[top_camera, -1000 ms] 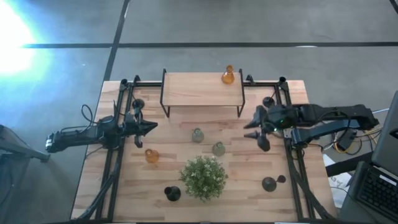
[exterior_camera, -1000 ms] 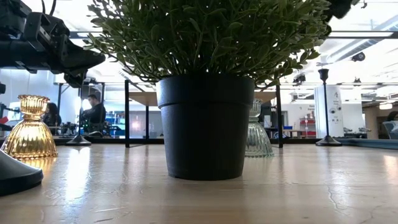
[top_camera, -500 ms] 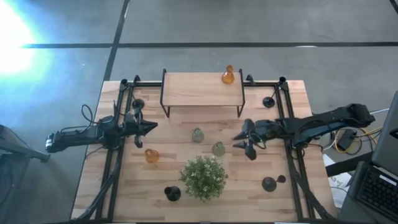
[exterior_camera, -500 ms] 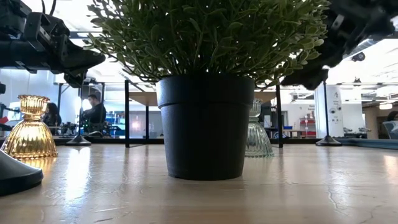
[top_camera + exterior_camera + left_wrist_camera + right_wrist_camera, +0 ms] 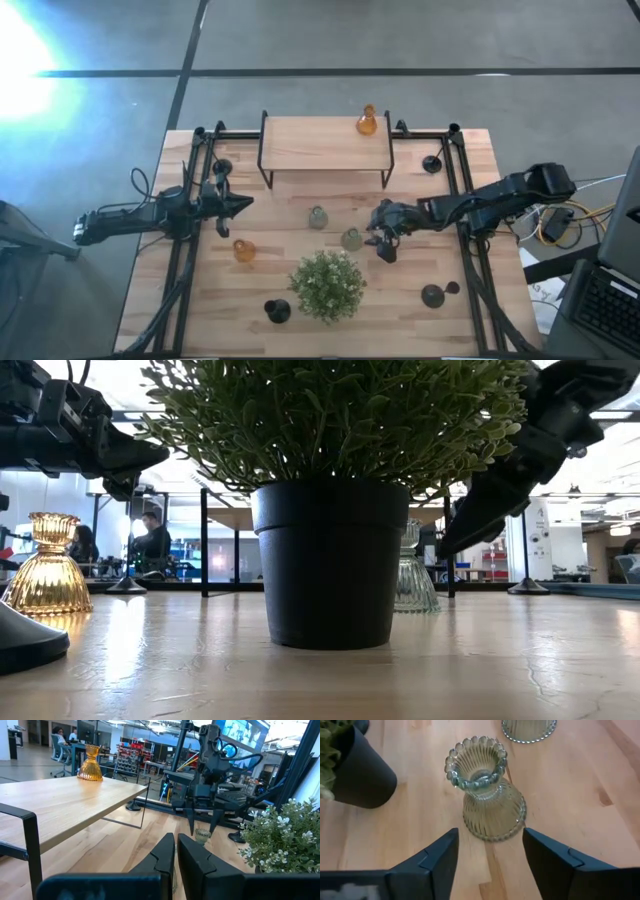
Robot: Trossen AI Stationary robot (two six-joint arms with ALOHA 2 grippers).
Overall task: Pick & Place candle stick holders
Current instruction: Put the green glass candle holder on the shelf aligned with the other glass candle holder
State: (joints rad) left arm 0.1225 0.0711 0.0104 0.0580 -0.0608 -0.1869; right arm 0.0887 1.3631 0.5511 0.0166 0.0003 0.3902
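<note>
My right gripper is open, low over the table's middle, just right of a grey-green glass vase. In the right wrist view its two fingers stand on either side of that vase's base without touching it. My left gripper is shut and empty, hovering at the table's left. Black candle stick holders stand on their round bases at the far right, the far left, the near right and the near middle.
A potted plant stands near the front middle, close to my right gripper. A second grey-green vase and an orange vase stand on the table. Another orange vase stands on the wooden shelf at the back.
My right gripper has gone toward the table's left edge and down, from near the right frame rail to beside the grey-green vase. Nothing else has moved.
</note>
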